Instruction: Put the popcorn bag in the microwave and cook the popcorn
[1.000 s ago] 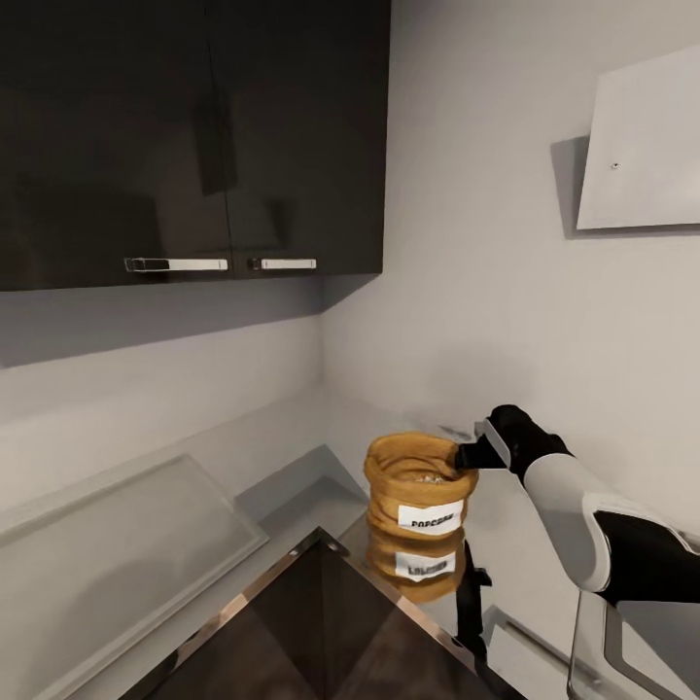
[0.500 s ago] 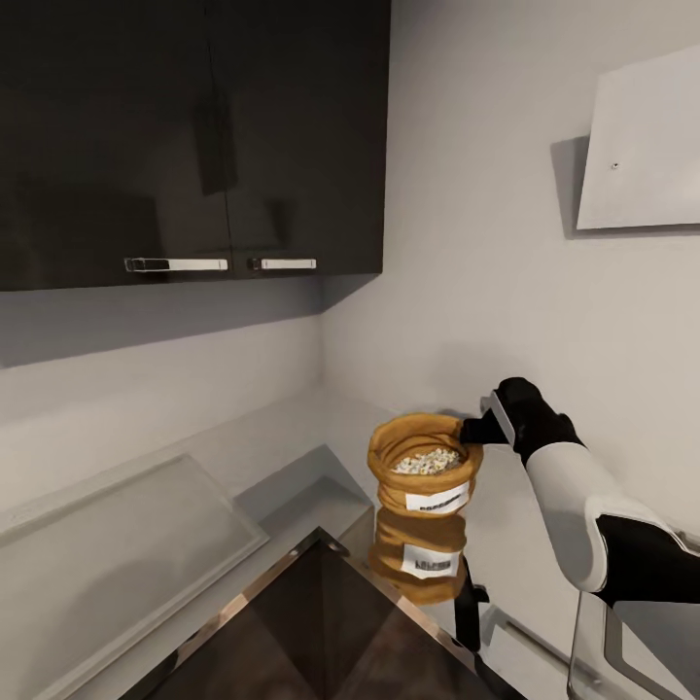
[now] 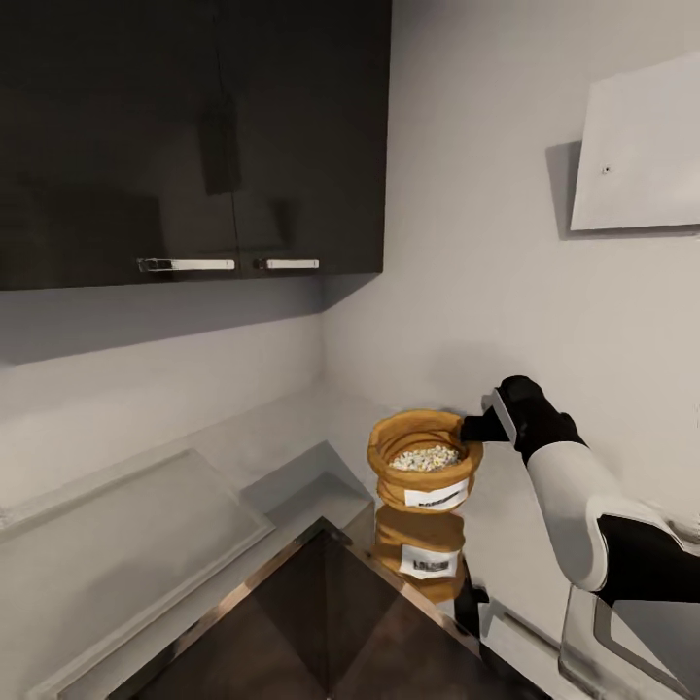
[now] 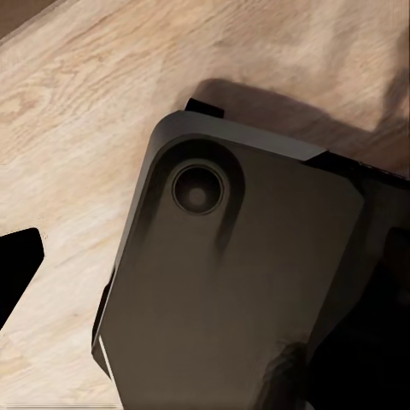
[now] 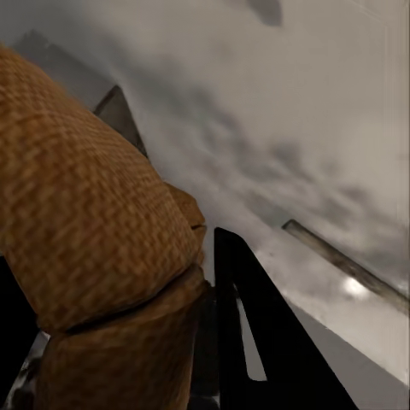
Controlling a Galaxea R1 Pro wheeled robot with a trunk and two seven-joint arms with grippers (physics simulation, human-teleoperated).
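Observation:
The popcorn bag (image 3: 425,473), a tan sack with a white label, hangs just above the glossy grey countertop (image 3: 515,530), which mirrors it. White popcorn (image 3: 425,457) fills its open mouth. My right gripper (image 3: 473,429) is shut on the rolled rim at the bag's right side. In the right wrist view the woven bag (image 5: 85,231) bulges between the dark fingers (image 5: 252,342). A dark fingertip (image 4: 17,265) of my left gripper hangs over the wood floor with nothing held. The microwave is out of view.
Glossy dark upper cabinets (image 3: 194,136) hang over the wall corner. A white panel (image 3: 637,146) juts from the right wall. A pale flat slab (image 3: 117,544) lies at the left. My dark base (image 4: 239,282) stands on the plank floor (image 4: 85,102).
The right gripper has lifted the bag off the countertop, tipping its mouth so the popcorn shows. The head view has shifted slightly.

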